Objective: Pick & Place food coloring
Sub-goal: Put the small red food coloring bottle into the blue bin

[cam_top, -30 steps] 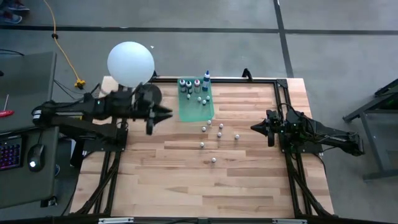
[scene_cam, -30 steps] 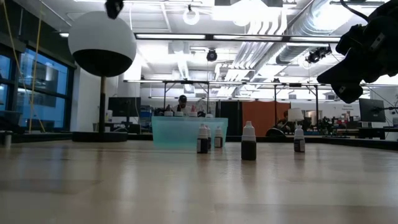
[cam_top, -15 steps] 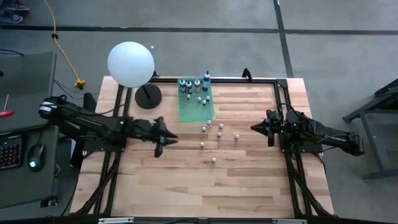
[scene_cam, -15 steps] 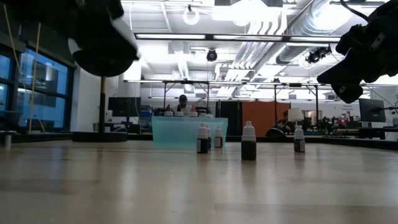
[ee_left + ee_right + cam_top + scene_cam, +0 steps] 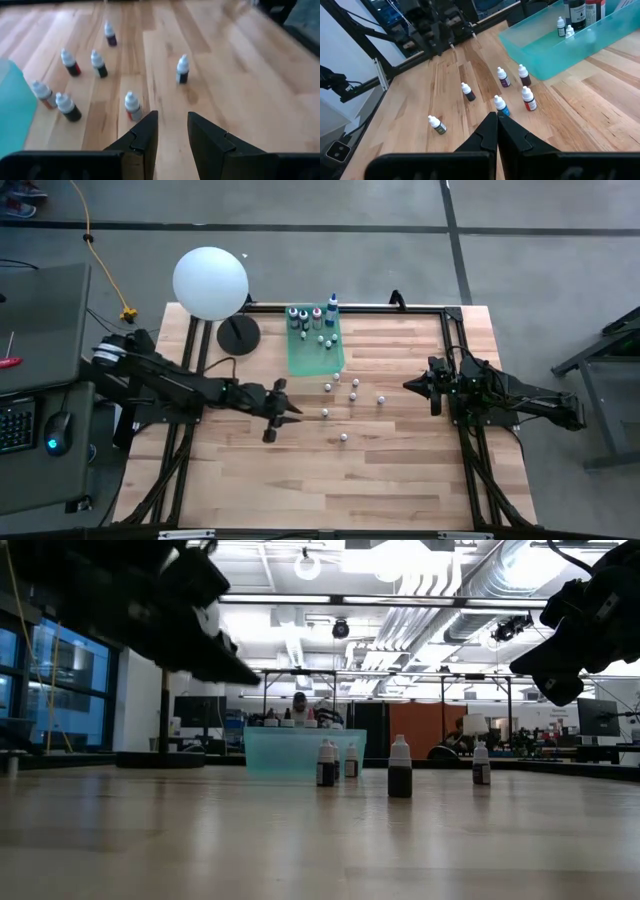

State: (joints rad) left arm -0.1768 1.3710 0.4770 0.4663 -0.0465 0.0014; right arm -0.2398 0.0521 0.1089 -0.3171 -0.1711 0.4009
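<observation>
Left gripper: my left gripper [image 5: 291, 414] hangs above the wood, fingers partly spread with bare table showing between them in my left wrist view [image 5: 172, 131]; it grips nothing.

Right gripper: my right gripper [image 5: 408, 386] waits at the far side of the table, its fingers pressed together and empty [image 5: 496, 131].

Nearest bottle: a white-capped food coloring bottle with a reddish body [image 5: 132, 106] stands just ahead of my left fingertips, slightly off toward one finger. From above it is the one [image 5: 325, 413] closest to that gripper.

Other loose bottles: six more stand upright on the bare wood beyond it. One stands alone [image 5: 182, 69], apart from the rest. The others bunch nearer the tray [image 5: 66, 106] [image 5: 98, 63] [image 5: 70, 62] [image 5: 109, 33] [image 5: 42, 94].

Tray: the translucent green tray [image 5: 300, 360] lies left of the loose bottles from my left gripper. It already holds several bottles, the larger dark ones [image 5: 331, 305] lined along its far edge, so I judge it the drop-off place.

Why this pose: I hold my left fingers parted and pointed at the nearest bottle because a small cap needs a gap only a little wider than itself.

Risk: the bottles are light and narrow, so a finger clipping one sideways would likely topple it.

Lamp: the white ball lamp [image 5: 210, 283] stands behind my left arm, clear of the work.
</observation>
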